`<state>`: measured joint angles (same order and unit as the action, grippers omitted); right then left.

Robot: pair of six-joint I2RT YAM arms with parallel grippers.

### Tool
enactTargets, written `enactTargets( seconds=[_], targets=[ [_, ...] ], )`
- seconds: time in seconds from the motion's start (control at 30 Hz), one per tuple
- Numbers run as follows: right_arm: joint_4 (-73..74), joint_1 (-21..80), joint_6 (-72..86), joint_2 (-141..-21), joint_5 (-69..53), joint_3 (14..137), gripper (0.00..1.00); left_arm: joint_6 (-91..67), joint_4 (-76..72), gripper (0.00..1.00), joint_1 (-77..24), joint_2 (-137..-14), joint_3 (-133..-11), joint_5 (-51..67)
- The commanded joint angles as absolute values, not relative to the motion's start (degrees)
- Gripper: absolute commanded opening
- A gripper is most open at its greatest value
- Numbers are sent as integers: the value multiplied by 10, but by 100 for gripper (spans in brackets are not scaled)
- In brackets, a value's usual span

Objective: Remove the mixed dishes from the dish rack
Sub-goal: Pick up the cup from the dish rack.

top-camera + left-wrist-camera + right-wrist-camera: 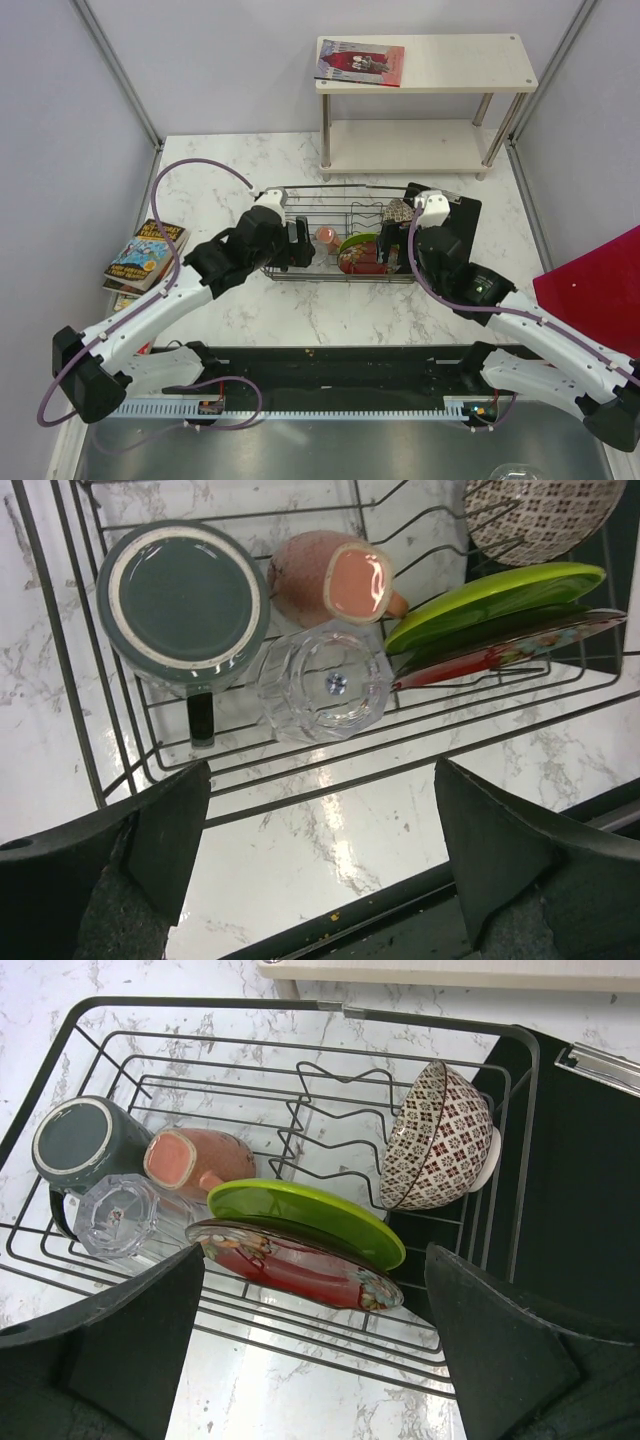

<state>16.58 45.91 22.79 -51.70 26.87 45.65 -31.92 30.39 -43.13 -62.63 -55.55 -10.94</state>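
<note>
The dark wire dish rack (300, 195) stands mid-table. In the right wrist view it (300, 1065) holds a dark green-black cup (80, 1145), a pink cup (185, 1158) upside down, a clear glass (118, 1218), a lime-green plate (310, 1218), a red patterned dish (290, 1265) and a patterned bowl (440, 1140). The left wrist view shows the cup (185, 595), pink cup (335, 580), glass (325, 680), plate (495, 595), dish (490, 655) and bowl (545, 515). My left gripper (320, 865) is open over the rack's near-left edge. My right gripper (315, 1350) is open above the near-right edge, by the red dish.
A black flat board (462, 215) lies under the rack's right end. Books (145, 255) are stacked at the table's left edge. A white two-tier shelf (425, 100) with a book (360, 62) stands behind the rack. A red panel (595, 290) is at the right.
</note>
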Motion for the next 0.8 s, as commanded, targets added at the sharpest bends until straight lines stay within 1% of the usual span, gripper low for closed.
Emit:
enactTargets(
  seconds=[0.0, 0.23, 0.27, 0.37, 0.43, 0.7, 0.77],
  targets=[
    [162, 460, 237, -516, 276, 453, 98, -322, 331, 99, -428, -639, -572, -155],
    [165, 460, 238, -515, 286, 444, 98, -330, 404, 99, -415, -670, -598, -223],
    [165, 460, 238, -515, 287, 442, 98, -330, 408, 97, -405, -672, -599, -222],
    [165, 460, 240, -512, 287, 438, 98, -325, 404, 93, -396, -679, -592, -206],
    [165, 461, 239, -509, 289, 435, 98, -311, 396, 88, -395, -684, -588, -201],
    [166, 461, 243, -497, 298, 417, 98, -271, 359, 86, -395, -687, -584, -212],
    [165, 460, 246, -498, 297, 414, 98, -259, 350, 77, -395, -697, -588, -206]
  ],
)
